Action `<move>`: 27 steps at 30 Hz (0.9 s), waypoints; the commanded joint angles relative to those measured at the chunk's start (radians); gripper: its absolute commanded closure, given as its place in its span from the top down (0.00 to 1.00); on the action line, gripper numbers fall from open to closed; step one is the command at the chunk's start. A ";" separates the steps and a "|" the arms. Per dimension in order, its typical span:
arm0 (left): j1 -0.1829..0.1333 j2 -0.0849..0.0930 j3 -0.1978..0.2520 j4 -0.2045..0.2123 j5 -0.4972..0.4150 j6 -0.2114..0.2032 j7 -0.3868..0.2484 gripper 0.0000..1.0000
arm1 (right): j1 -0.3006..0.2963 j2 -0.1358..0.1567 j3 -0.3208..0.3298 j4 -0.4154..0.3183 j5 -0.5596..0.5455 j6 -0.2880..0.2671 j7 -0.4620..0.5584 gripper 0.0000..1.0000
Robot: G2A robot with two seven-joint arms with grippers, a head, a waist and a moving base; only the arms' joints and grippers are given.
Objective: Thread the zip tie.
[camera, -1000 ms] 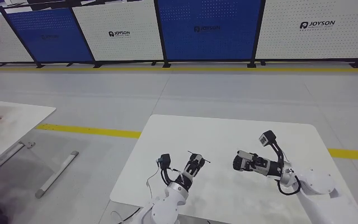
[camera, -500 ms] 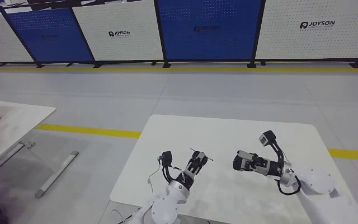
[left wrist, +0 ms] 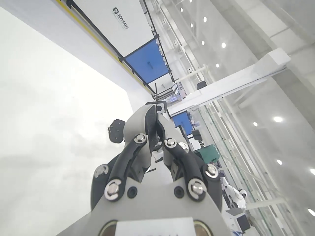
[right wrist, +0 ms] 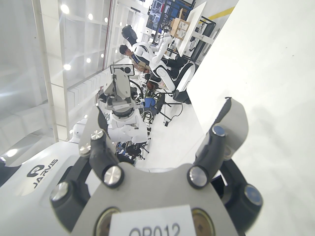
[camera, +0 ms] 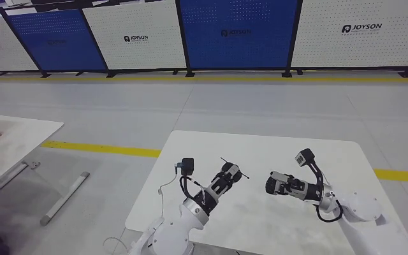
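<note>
A thin black zip tie [camera: 224, 160] is pinched in my left gripper [camera: 233, 171], which is shut on it above the near left part of the white table [camera: 268, 150]. In the left wrist view the zip tie [left wrist: 155, 90] sticks out past the closed fingertips of the left gripper [left wrist: 154, 110], and a short length hangs behind them. My right gripper [camera: 269, 183] hovers a short way to the right, pointing at the left one. It is open and holds nothing, and in its own wrist view the right gripper [right wrist: 163, 110] has its fingers spread wide.
The table's left edge [camera: 148, 185] lies close to the left arm. A second white table [camera: 25, 137] stands farther left across the floor. Blue and white partition panels [camera: 239, 35] line the back, behind a yellow floor line [camera: 102, 148].
The left arm has risen and moved right and away from the near edge, carrying the zip tie closer to the right gripper. The right arm has kept still.
</note>
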 commanded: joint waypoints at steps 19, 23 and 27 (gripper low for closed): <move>-0.070 -0.009 0.051 0.185 -0.005 0.064 -0.007 0.00 | 0.000 0.000 0.000 0.000 0.000 0.000 0.000 1.00; -0.070 -0.009 0.051 0.185 -0.005 0.064 -0.007 0.00 | 0.000 0.000 0.000 0.000 0.000 0.000 0.000 1.00; -0.078 -0.011 0.053 0.226 -0.004 0.080 0.004 0.00 | 0.000 0.000 0.000 0.000 0.000 0.000 0.000 1.00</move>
